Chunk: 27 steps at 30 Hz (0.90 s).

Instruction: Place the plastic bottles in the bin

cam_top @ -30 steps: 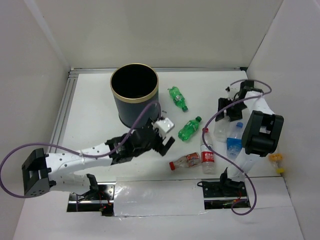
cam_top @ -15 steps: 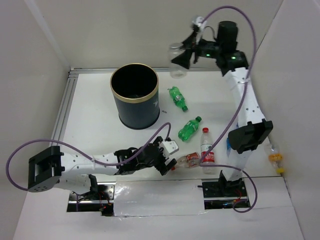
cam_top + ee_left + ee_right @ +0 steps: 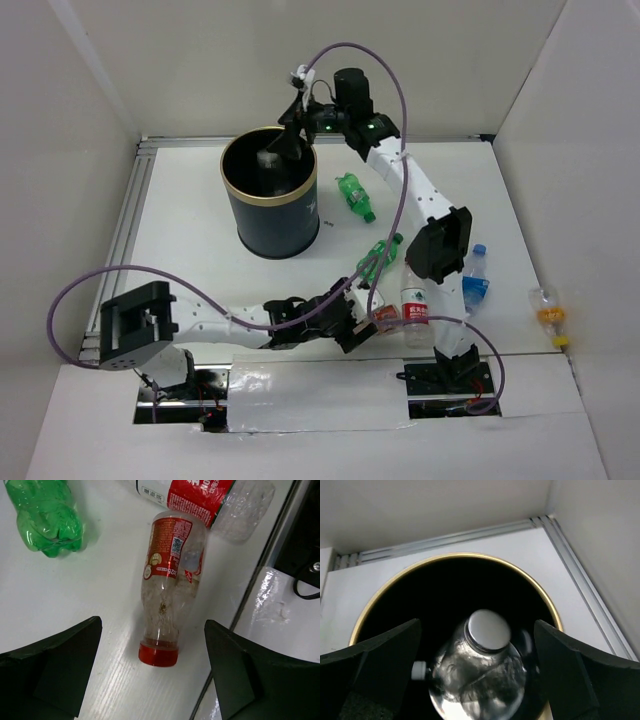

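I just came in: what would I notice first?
A clear plastic bottle is in the mouth of the tall dark navy bin with a gold rim, right under the open right hand. Near the front edge, the open left hand straddles a lying red-capped plastic bottle.

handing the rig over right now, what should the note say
Left gripper: open, straddling the red bottle lying on the table, not touching it.
Right gripper: open above the bin; clear bottle in the bin's mouth, not gripped.
Done: clear bottle going in.
Left: red bottle, far green bottle, near green bottle, red-white bottle, blue bottle, edge bottle by the right wall.
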Available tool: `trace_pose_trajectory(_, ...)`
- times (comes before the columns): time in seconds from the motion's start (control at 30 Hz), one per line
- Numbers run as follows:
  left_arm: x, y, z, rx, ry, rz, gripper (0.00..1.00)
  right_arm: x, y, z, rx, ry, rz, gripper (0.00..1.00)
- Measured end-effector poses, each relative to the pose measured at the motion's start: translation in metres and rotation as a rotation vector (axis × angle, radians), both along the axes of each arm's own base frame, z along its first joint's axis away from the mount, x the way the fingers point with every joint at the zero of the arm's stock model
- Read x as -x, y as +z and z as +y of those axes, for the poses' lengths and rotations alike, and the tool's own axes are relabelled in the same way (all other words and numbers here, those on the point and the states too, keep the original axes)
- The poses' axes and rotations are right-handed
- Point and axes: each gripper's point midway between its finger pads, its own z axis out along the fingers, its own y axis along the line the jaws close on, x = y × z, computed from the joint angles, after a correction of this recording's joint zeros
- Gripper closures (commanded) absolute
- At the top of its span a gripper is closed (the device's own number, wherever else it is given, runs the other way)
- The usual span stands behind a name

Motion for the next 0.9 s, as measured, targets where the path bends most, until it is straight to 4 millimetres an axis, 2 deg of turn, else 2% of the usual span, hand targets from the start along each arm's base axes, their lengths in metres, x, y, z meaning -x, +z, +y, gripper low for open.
trace_pose_trajectory(0.07,-0.003,-0.009,-0.008,-0.025,-0.003,-0.006,0.05,-0.013,-0.001,-0.019,0.006,-0.063,0.022,0.0)
trace_pose_trajectory(0.13,-0.006,-0.02,-0.015,-0.055,-0.014,-0.015,0.06,-0.026,-0.002,-0.055,0.014,-0.136,0.053,0.0)
trace_pose_trajectory(0.17,-0.007,-0.026,-0.019,-0.07,-0.022,-0.015,0.08,-0.032,-0.002,-0.081,0.02,-0.183,0.074,0.0)
trace_pose_trajectory(0.23,-0.007,-0.039,-0.027,-0.102,-0.045,-0.012,0.19,-0.045,-0.006,-0.144,0.031,-0.298,0.108,0.0)
trace_pose_trajectory(0.3,-0.006,-0.05,-0.034,-0.128,-0.073,-0.003,0.36,-0.048,-0.014,-0.208,0.051,-0.42,0.155,0.0)
trace_pose_trajectory(0.37,-0.008,-0.055,-0.044,-0.128,-0.087,-0.005,0.78,-0.039,-0.032,-0.277,0.084,-0.559,0.208,0.0)
trace_pose_trajectory(0.4,-0.009,-0.046,-0.054,-0.095,-0.092,-0.011,0.93,-0.031,-0.044,-0.299,0.101,-0.609,0.237,0.0)
trace_pose_trajectory(0.43,-0.01,-0.04,-0.06,-0.079,-0.093,-0.011,1.0,-0.02,-0.055,-0.314,0.118,-0.644,0.267,0.0)
trace_pose_trajectory(0.53,-0.012,-0.039,-0.061,-0.098,-0.085,-0.01,1.0,0.024,-0.09,-0.333,0.16,-0.687,0.372,0.0)
trace_pose_trajectory(0.63,-0.012,-0.041,-0.049,-0.148,-0.067,-0.007,1.0,0.06,-0.119,-0.347,0.207,-0.729,0.45,0.0)
trace_pose_trajectory(0.7,-0.017,-0.025,-0.04,-0.148,-0.046,-0.015,1.0,0.077,-0.131,-0.355,0.239,-0.747,0.486,0.0)
trace_pose_trajectory(0.77,-0.029,0.01,-0.033,-0.102,-0.007,-0.04,1.0,0.086,-0.141,-0.364,0.273,-0.764,0.509,0.0)
trace_pose_trajectory(0.83,-0.055,0.065,-0.027,0.0,0.064,-0.084,1.0,0.095,-0.152,-0.372,0.303,-0.774,0.532,0.03)
trace_pose_trajectory(0.9,-0.098,0.132,-0.008,0.137,0.179,-0.145,1.0,0.109,-0.166,-0.377,0.334,-0.772,0.553,0.15)
